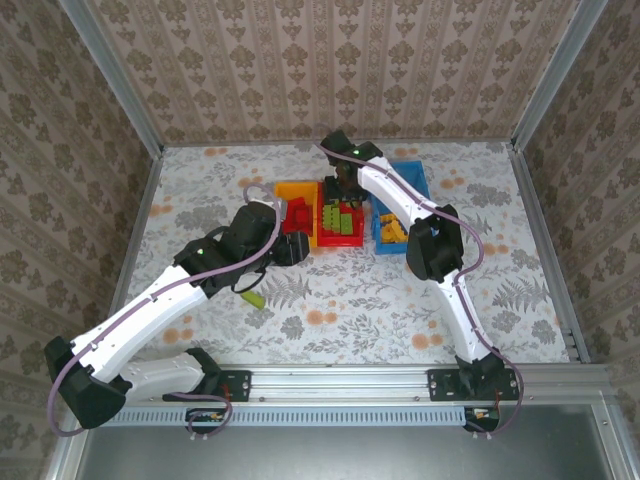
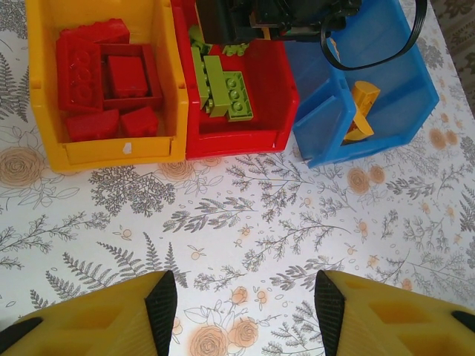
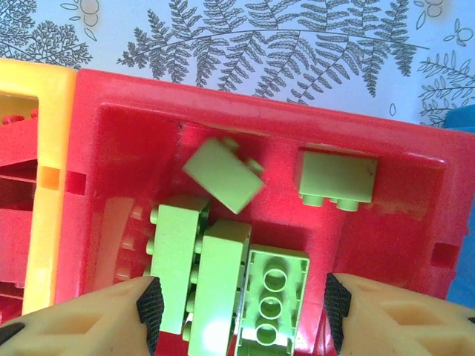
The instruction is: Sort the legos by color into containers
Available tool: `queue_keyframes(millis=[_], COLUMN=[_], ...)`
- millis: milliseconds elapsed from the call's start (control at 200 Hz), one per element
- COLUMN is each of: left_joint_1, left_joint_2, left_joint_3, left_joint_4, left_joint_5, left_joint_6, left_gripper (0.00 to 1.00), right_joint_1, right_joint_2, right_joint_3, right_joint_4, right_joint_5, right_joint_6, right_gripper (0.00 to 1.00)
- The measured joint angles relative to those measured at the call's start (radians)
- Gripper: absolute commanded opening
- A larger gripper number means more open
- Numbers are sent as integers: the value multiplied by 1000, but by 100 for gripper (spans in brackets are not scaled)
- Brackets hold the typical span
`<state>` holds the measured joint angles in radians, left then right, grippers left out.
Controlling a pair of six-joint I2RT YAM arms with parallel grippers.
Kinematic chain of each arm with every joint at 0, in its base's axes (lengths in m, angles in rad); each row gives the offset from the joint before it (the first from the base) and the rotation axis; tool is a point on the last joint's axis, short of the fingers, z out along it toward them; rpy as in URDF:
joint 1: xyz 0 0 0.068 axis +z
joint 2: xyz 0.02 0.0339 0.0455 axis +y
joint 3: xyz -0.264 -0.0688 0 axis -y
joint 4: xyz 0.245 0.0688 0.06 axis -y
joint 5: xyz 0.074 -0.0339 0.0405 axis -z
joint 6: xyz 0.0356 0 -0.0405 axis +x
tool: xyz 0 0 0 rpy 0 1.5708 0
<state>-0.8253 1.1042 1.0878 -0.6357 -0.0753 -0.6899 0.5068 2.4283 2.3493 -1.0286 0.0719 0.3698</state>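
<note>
Three containers stand side by side at the table's middle back. The yellow-orange bin [image 1: 290,188] [image 2: 111,152] holds red legos [image 2: 104,81]. The red bin [image 1: 322,235] [image 3: 260,100] holds several lime green legos [image 3: 215,282] [image 2: 226,93]. The blue bin [image 1: 412,172] [image 2: 401,89] holds yellow legos [image 2: 360,111]. My right gripper [image 3: 241,315] [image 1: 340,190] hangs open over the red bin, and one small green brick [image 3: 223,174] sits tilted and blurred below it. My left gripper [image 2: 243,311] [image 1: 290,248] is open over bare tablecloth in front of the bins, holding nothing.
One lime green brick [image 1: 254,298] lies loose on the flowered tablecloth beside my left arm. Patterned walls with metal rails [image 1: 120,90] enclose the table on three sides. The right arm's cable [image 2: 371,52] dangles over the blue bin.
</note>
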Motion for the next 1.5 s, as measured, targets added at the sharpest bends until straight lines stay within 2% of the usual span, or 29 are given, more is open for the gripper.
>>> queue_keyframes(millis=[100,170,285,440,595,770,970,1125,1410,1500], left_joint_1=[0,0,24,121,256,322,397,424,428,428], left_joint_2=[0,-6,-55,-204,-229,-124,11,108,220,238], left_joint_3=[0,0,-7,-106,-251,-346,-391,-405,-445,-451], left_joint_4=[-16,-55,-140,-237,-289,-246,-113,-51,47,60], left_joint_5=[-19,-56,-106,-130,-53,47,124,151,182,185], left_joint_6=[3,-6,-53,-163,-271,-353,-411,-437,-477,-488], left_gripper=[56,56,54,53,58,64,64,61,40,29], right_joint_1=[19,45,118,261,392,471,497,497,497,497], right_joint_2=[-39,-113,-305,-519,-629,-746,-842,-904,-951,-954], right_joint_3=[-49,-150,-420,-734,-1003,-1271,-1350,-1371,-1380,-1380], right_joint_4=[21,65,215,431,631,789,851,866,870,870], right_joint_5=[13,15,-15,-100,-190,-264,-298,-297,-298,-298], right_joint_6=[-21,-40,-88,-154,-171,-205,-222,-228,-230,-229], right_gripper=[62,63,64,65,67,70,70,70,71,71])
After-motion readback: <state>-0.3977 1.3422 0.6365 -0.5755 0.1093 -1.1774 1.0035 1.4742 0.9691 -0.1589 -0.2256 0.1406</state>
